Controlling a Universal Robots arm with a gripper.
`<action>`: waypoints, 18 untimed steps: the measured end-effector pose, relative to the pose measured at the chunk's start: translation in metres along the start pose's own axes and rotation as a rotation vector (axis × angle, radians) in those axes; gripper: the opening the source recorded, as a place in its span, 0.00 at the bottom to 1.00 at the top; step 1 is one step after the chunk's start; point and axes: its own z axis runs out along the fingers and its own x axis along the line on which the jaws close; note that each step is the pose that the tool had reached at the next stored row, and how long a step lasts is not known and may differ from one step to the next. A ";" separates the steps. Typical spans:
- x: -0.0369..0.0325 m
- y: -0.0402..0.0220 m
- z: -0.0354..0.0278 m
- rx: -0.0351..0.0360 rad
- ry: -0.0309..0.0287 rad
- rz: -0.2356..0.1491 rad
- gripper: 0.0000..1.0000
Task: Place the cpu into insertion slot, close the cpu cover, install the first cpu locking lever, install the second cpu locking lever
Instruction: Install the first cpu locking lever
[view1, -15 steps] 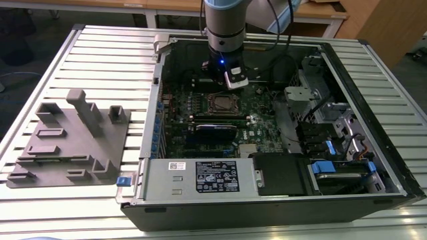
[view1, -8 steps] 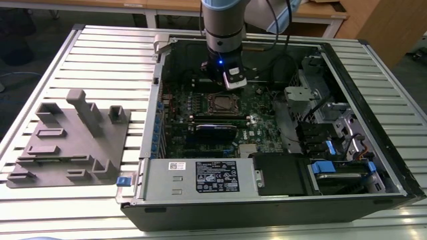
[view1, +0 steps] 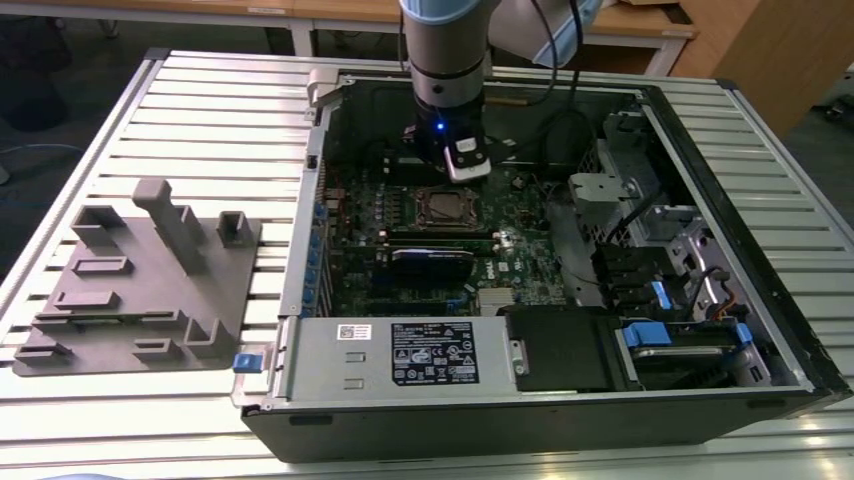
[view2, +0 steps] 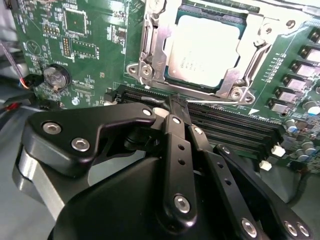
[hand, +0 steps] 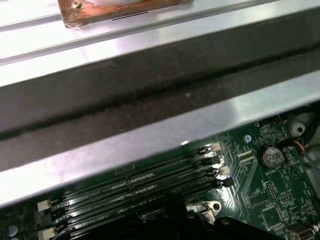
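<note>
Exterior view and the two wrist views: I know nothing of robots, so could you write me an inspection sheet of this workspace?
Surface: slatted metal table bearing an open computer case.
Job's things: cpu sits in the insertion slot; cpu cover lies closed around it.
Clutter: grey moulded fixture on the table.
Grippers: pincer shut, at the memory slots next to the insertion slot.
Cables: black cables inside the case.
Surroundings: wooden desks behind the table.

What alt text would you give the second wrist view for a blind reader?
The cpu lies under the closed silver cover on a green motherboard. The black gripper looms in front, its tip by the memory slots.
</note>
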 end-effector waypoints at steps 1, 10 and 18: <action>0.0000 0.0001 0.0003 0.0007 -0.0017 0.007 0.11; 0.0008 0.0035 0.0014 0.0013 -0.0033 0.014 0.11; 0.0011 0.0036 0.0032 -0.0024 -0.0133 0.012 0.11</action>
